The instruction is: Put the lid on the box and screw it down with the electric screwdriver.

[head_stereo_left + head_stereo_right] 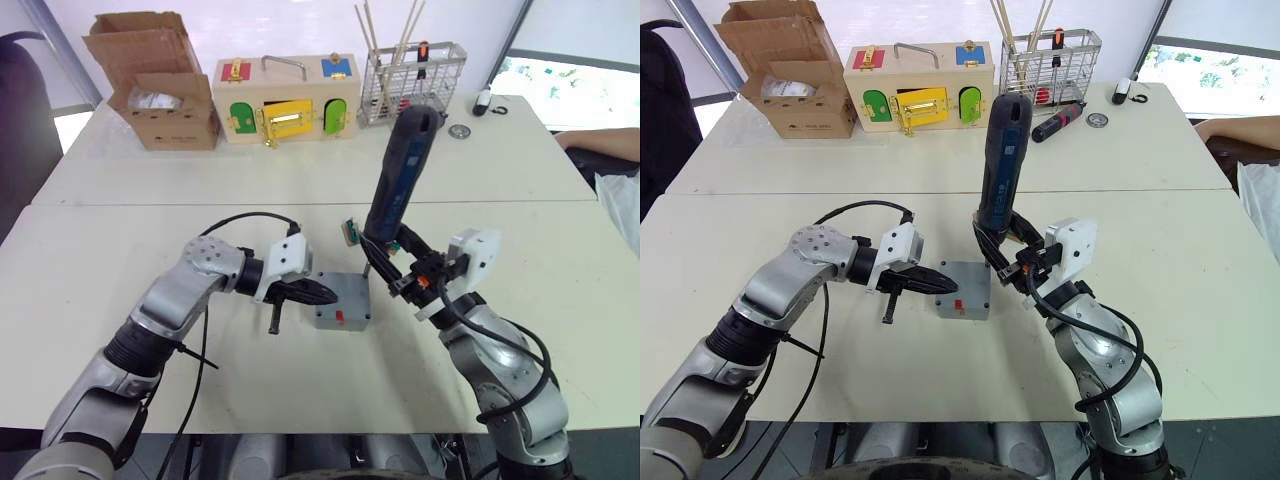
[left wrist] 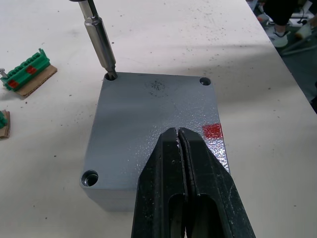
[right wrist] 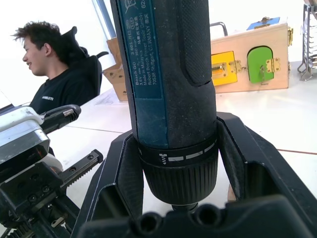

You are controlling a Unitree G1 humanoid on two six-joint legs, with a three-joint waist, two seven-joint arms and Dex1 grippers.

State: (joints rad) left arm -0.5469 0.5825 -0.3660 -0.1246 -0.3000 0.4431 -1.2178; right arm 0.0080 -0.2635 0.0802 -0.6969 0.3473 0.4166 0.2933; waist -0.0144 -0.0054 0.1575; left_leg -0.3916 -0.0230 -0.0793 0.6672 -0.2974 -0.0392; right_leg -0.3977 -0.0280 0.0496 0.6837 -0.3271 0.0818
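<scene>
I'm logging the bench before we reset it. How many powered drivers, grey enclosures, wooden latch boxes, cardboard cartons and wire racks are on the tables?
Electric screwdriver: 1
Grey box with its lid on: 1
Wooden latch box: 1
Cardboard carton: 1
Wire rack: 1
Total: 5

Right gripper (image 1: 1008, 262) clamps the thick dark blue-black electric screwdriver (image 1: 1001, 160) upright over the small grey lidded box (image 1: 965, 291); the left gripper's (image 1: 943, 284) closed black fingers press its lid mid-table.
</scene>
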